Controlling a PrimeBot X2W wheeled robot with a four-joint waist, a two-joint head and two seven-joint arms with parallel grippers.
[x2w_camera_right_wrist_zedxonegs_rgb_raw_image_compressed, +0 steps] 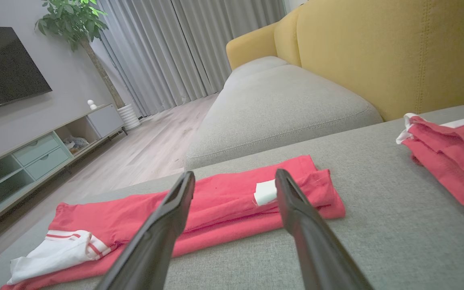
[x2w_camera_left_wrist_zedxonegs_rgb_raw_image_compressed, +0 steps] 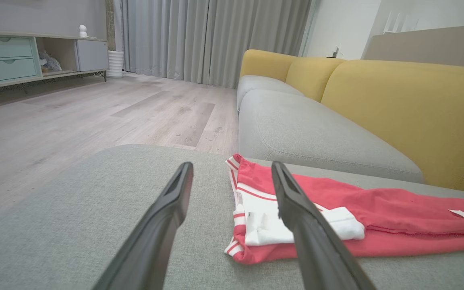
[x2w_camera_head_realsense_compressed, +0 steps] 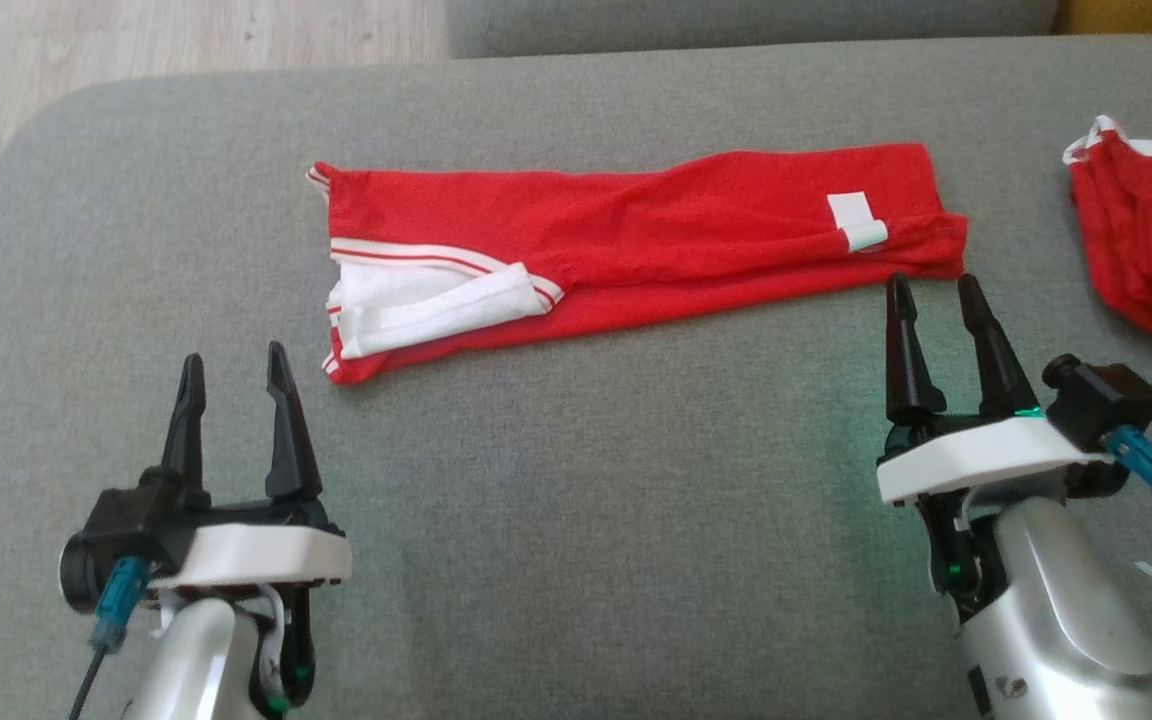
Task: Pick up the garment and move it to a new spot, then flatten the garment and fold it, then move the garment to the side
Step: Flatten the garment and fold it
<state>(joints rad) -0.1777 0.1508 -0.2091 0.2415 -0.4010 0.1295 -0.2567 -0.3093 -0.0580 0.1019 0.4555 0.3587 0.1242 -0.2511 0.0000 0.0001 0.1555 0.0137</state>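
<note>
The left gripper (x2w_camera_head_realsense_compressed: 236,355) has its two dark fingers spread apart with nothing between them, and the right gripper (x2w_camera_head_realsense_compressed: 932,282) is spread just as wide and also empty. Both hang over the grey seat cushion (x2w_camera_head_realsense_compressed: 576,520) with their fingers pointing away from the robot. The red garment (x2w_camera_head_realsense_compressed: 636,235) lies on the cushion ahead of both claws, folded into a long strip that runs from in front of the left gripper across to in front of the right one. Its white sleeve (x2w_camera_head_realsense_compressed: 426,305), edged with thin red stripes, is at the strip's left end, ahead of the left gripper's fingertips and a little to their right, with bare cushion between the tips and the cloth. The right gripper's fingertips reach the near edge of the strip's right end (whether they touch the cloth cannot be told), and a small white label (x2w_camera_head_realsense_compressed: 851,210) sits on the red fabric just beyond those tips. A second red garment (x2w_camera_head_realsense_compressed: 1151,240) with a white edge lies bunched on the same cushion, ahead and well to the right of the right gripper, apart from the strip. In the left wrist view a yellow sofa back (x2w_camera_left_wrist_zedxonegs_rgb_raw_image_compressed: 417,108) rises beyond the garment, to the right of that gripper's fingers.
</note>
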